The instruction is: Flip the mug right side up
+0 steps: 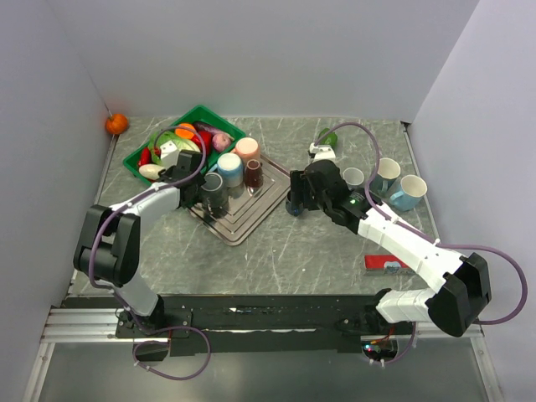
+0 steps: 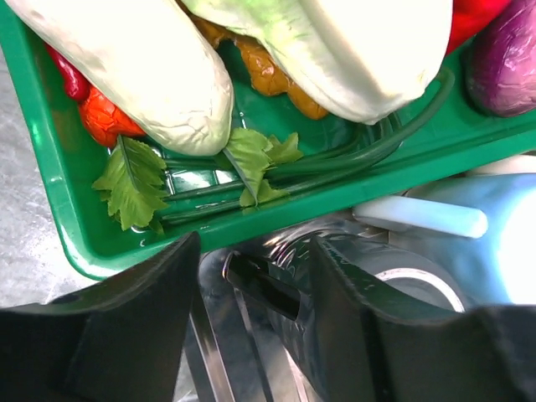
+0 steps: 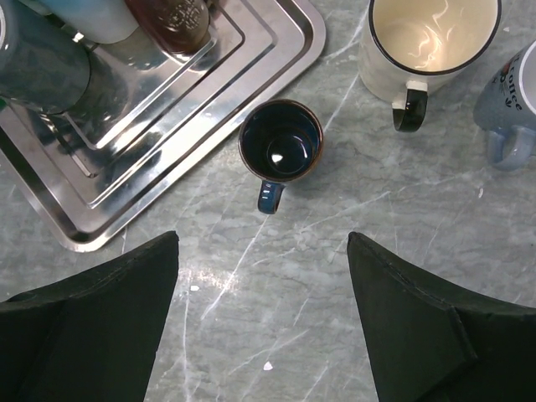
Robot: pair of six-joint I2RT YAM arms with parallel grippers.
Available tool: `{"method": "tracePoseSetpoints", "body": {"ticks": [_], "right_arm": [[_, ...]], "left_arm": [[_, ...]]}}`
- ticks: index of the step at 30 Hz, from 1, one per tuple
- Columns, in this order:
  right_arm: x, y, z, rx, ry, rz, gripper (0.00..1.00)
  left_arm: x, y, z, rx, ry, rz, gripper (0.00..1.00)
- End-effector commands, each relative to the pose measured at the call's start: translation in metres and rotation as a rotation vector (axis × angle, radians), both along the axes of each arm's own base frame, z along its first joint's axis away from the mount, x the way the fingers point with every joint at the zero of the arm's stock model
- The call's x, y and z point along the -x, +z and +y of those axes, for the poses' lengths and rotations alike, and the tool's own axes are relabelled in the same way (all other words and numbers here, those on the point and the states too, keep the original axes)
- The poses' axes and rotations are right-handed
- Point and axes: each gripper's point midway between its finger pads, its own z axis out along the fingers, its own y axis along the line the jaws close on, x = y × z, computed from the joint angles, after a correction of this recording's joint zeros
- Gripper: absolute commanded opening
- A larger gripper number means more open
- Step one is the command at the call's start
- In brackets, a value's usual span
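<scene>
A dark grey mug stands upside down on the metal tray, next to the green basket. My left gripper is down at it. In the left wrist view its jaws straddle the mug's handle: the right finger lies against the mug's wall, and a gap shows between the handle and the left finger. My right gripper hangs open over bare table, just short of a dark blue mug that stands upright beside the tray.
More upside-down mugs share the tray: light blue, pink, dark brown. The green basket holds toy vegetables. Upright mugs stand on the right. A small pumpkin sits at the back left.
</scene>
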Motion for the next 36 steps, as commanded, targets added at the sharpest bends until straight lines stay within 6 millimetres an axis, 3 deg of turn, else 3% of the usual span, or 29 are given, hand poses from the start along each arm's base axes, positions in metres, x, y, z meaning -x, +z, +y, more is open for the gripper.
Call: {"method": "tracePoseSetpoints", "body": {"ticks": [1,10,16,21,23,25,26,27,30,33,36], "right_arm": [[-0.003,0.014,-0.001,-0.036,-0.013,-0.038,0.87],[-0.003,0.009,0.000,-0.038,-0.010,-0.026,0.86],[-0.003,0.005,-0.001,-0.035,-0.011,-0.023,0.86],[-0.002,0.003,-0.002,-0.030,-0.015,-0.021,0.86],[-0.002,0.003,-0.003,-0.029,-0.017,-0.020,0.86],[-0.001,0.003,-0.003,-0.029,-0.017,-0.020,0.86],[-0.001,0.003,-0.003,-0.030,-0.017,-0.021,0.86],[-0.001,0.003,-0.003,-0.032,-0.015,-0.022,0.86],[-0.001,0.000,-0.003,-0.031,-0.013,-0.013,0.86],[0.000,0.000,-0.002,-0.033,-0.009,-0.012,0.86],[0.001,0.000,-0.002,-0.036,-0.010,-0.010,0.86]], "left_arm": [[0.004,0.000,-0.012,0.066,-0.030,-0.008,0.55],[0.037,-0.012,-0.046,0.132,-0.190,0.047,0.44],[0.058,-0.010,-0.065,0.152,-0.269,0.049,0.35],[0.078,0.012,-0.096,0.137,-0.436,-0.026,0.31],[0.086,0.018,-0.104,0.114,-0.487,-0.062,0.33],[0.091,0.019,-0.105,0.103,-0.513,-0.083,0.42],[0.093,0.021,-0.107,0.109,-0.531,-0.094,0.48],[0.094,0.021,-0.107,0.105,-0.544,-0.099,0.59],[0.090,0.020,-0.105,0.075,-0.548,-0.108,0.76],[0.083,0.012,-0.100,0.010,-0.533,-0.071,0.82],[0.073,0.007,-0.108,-0.037,-0.595,-0.045,0.82]]}}
